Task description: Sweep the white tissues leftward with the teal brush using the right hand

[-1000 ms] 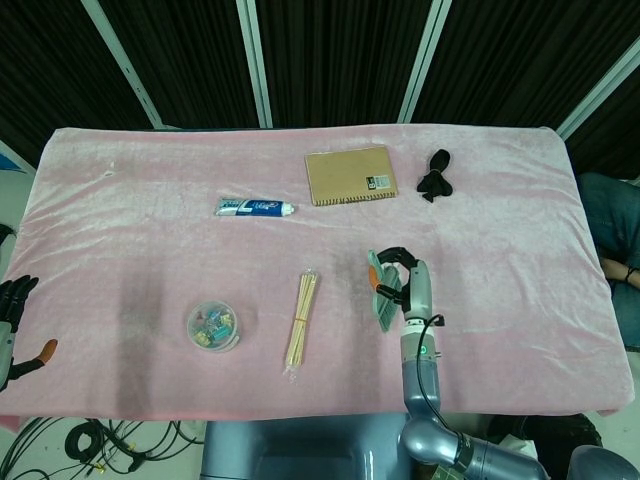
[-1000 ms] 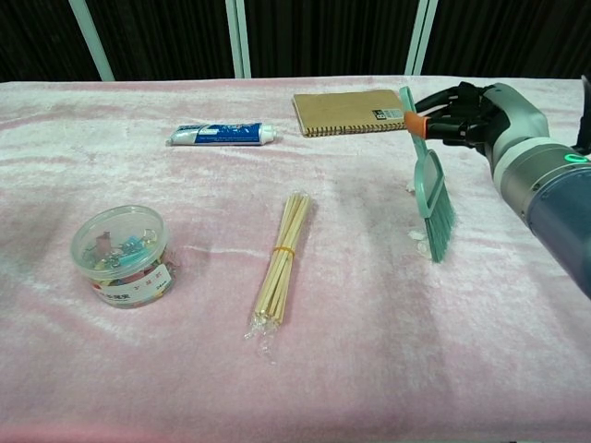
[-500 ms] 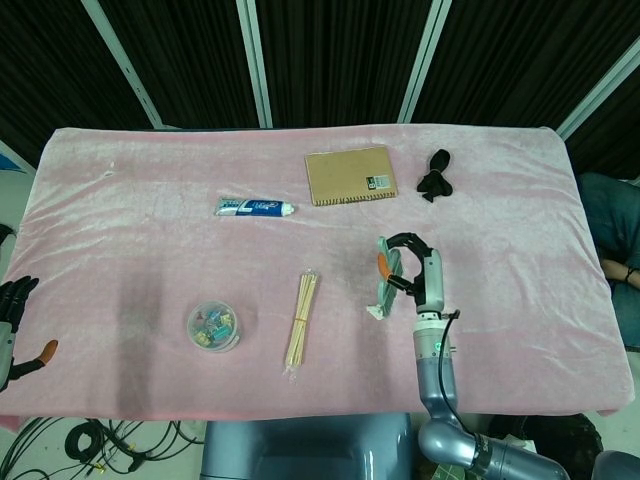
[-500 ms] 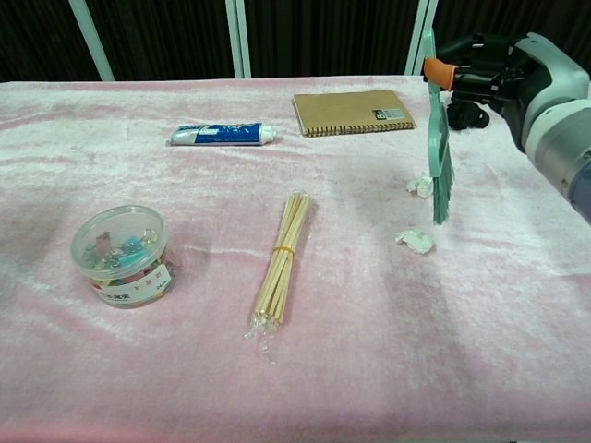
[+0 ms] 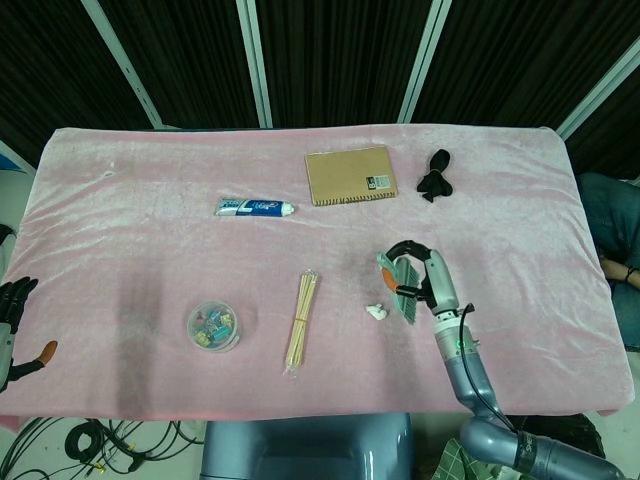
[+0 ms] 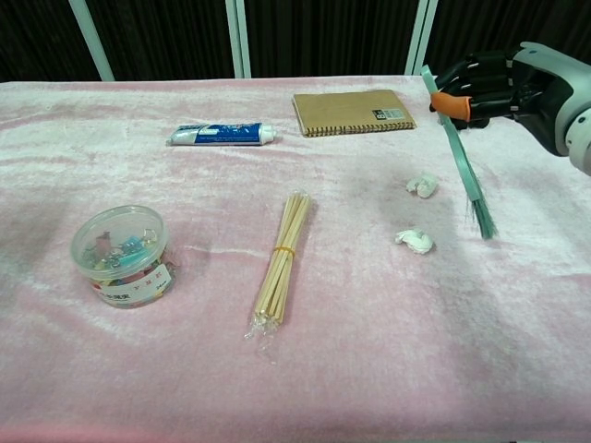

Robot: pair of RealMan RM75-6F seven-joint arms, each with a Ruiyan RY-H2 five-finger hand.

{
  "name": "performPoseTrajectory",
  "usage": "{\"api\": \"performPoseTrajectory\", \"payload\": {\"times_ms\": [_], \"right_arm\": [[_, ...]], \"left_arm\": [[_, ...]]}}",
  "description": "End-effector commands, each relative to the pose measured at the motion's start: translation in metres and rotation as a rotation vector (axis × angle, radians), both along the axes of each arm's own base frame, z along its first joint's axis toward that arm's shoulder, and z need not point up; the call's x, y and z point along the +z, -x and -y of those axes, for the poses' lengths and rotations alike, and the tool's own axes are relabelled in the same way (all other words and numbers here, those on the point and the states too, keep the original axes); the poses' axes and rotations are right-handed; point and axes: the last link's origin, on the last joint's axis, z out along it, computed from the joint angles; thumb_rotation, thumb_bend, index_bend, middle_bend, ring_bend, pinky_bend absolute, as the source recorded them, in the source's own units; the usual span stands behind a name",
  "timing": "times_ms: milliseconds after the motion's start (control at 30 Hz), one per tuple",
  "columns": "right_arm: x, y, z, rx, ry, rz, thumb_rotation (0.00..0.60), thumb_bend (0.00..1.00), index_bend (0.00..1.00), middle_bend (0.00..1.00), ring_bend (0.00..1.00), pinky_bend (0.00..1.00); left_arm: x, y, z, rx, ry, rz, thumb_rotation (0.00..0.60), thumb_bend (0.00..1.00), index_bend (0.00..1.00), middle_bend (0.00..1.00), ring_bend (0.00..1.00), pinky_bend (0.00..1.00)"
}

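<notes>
The right hand (image 6: 506,85) grips the teal brush (image 6: 464,161), bristles angled down; two white tissues (image 6: 416,241) lie just left of them.

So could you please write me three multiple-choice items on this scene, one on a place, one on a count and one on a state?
1. Where do the teal brush's bristles sit relative to the tissue wads?
A. left of them
B. right of them
C. on top of them

2. How many white tissue wads lie on the cloth?
A. two
B. four
C. none

3. What is the right hand doing?
A. resting empty
B. gripping the brush
C. holding the notebook

Answers: 1 B, the teal brush stands right of the white tissue wads. 2 A, the chest view shows two. 3 B, the right hand grips the handle.
</notes>
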Motion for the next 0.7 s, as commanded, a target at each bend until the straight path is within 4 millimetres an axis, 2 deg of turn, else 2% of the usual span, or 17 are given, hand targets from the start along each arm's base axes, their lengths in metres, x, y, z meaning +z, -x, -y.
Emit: {"api": "performPoseTrajectory", "payload": {"times_ms": [33,167,333,700], "right_arm": [[0.008,0.018,0.025,0.056,-0.051,-0.056,0.600,0.41,0.78,0.63,0.35,0.16],[0.013,0.029,0.040,0.078,-0.047,-0.086,0.600,0.42,0.78,0.63,0.35,0.16],[0.016,0.034,0.049,0.082,0.001,-0.083,0.600,0.42,0.78,0.62,0.35,0.16],[-0.009,0.028,0.064,0.101,0.019,-0.066,0.600,0.42,0.79,0.62,0.35,0.16]], "left_arm": [[0.000,0.000,0.000,0.002,0.000,-0.001,0.600,0.28,0.06,0.05,0.00,0.00],[0.000,0.000,0.000,0.007,-0.001,0.004,0.600,0.28,0.06,0.05,0.00,0.00],[-0.001,0.000,-0.001,0.010,0.003,-0.001,0.600,0.28,0.06,0.05,0.00,0.00],[0.000,0.001,-0.001,0.015,-0.001,0.001,0.600,0.28,0.06,0.05,0.00,0.00]]}}
